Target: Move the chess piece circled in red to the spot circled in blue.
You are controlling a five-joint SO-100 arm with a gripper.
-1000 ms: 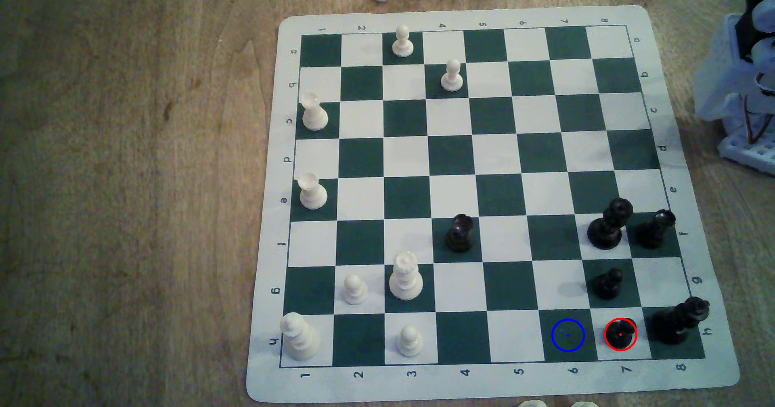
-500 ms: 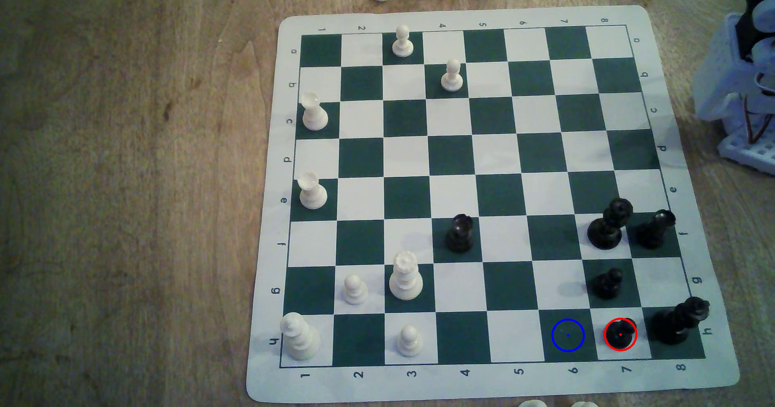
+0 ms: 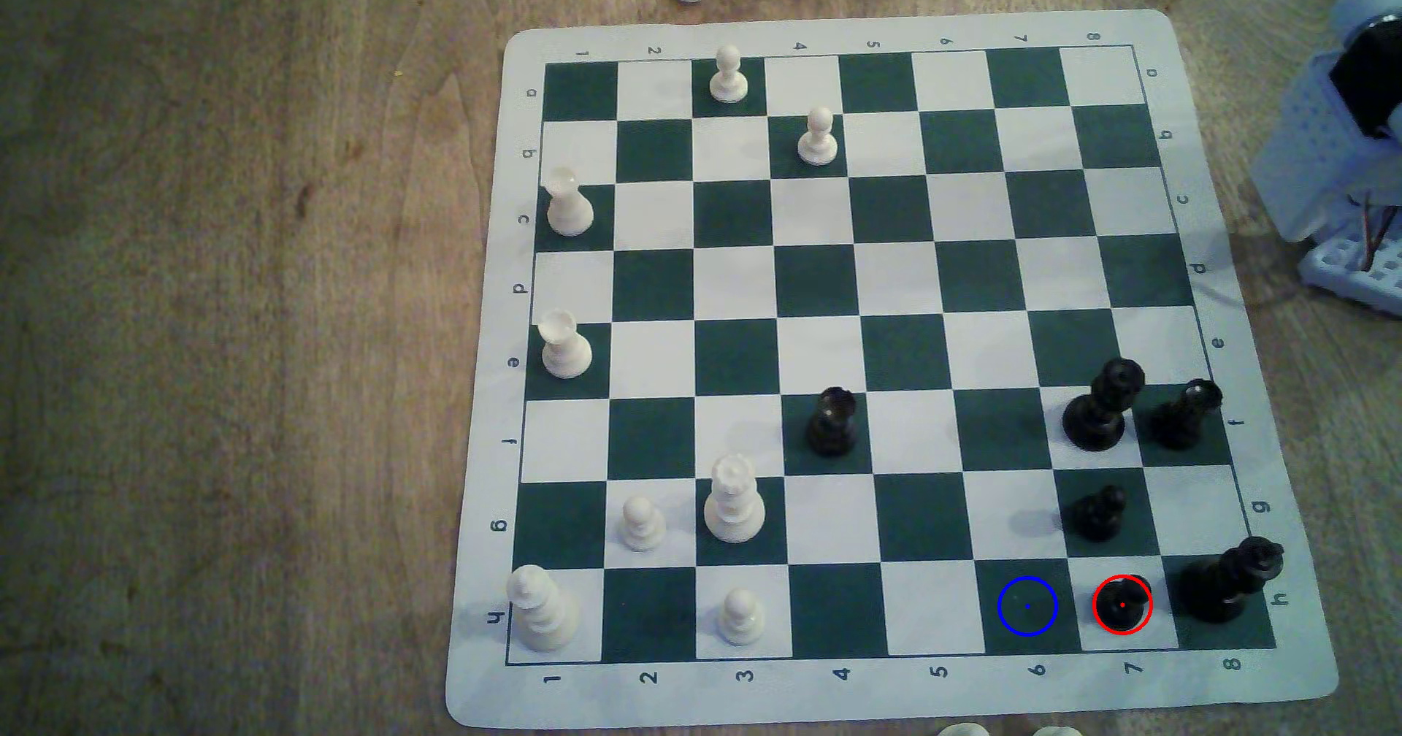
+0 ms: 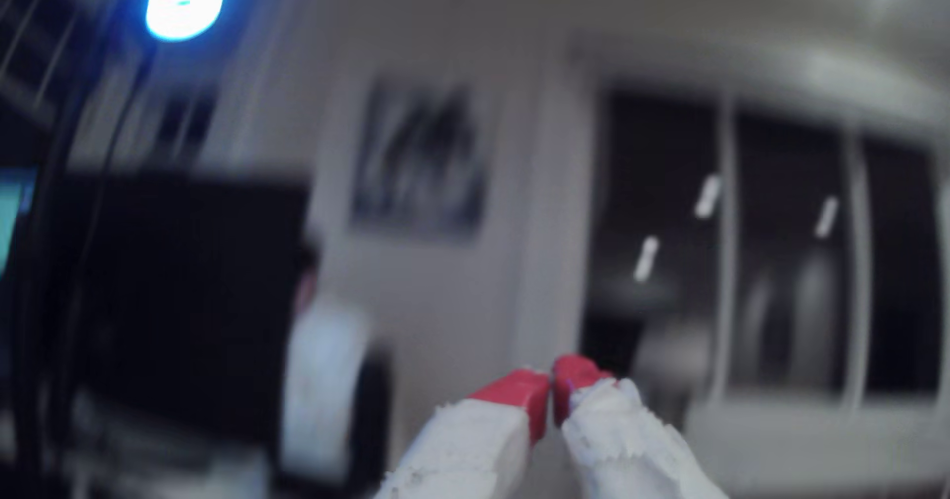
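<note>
The black pawn circled in red stands upright on its white square in the row of the board nearest to the exterior camera, one square in from the exterior view's right corner, and nothing touches it. Just beside it, toward the exterior view's left, is the dark green square with the blue ring; this square is bare, so I judge that the task is at its very beginning: the approach, the grasp, the short carry of one square sideways and the release are all left to do. On the other side of the pawn, in the corner square, a tall black crowned piece stands close, and a second black pawn is on the dark square one row behind, so the space around the target piece is narrow on two sides. Farther back, the chess mat lies flat on the wooden surface, with white pieces spread over its far and left parts. At the far right edge of the exterior view the white arm is beside the mat, well apart from the pawn. In the wrist view, which is blurred and looks into the room, the hand has its red fingertips pressed almost together, with nothing between them.
</note>
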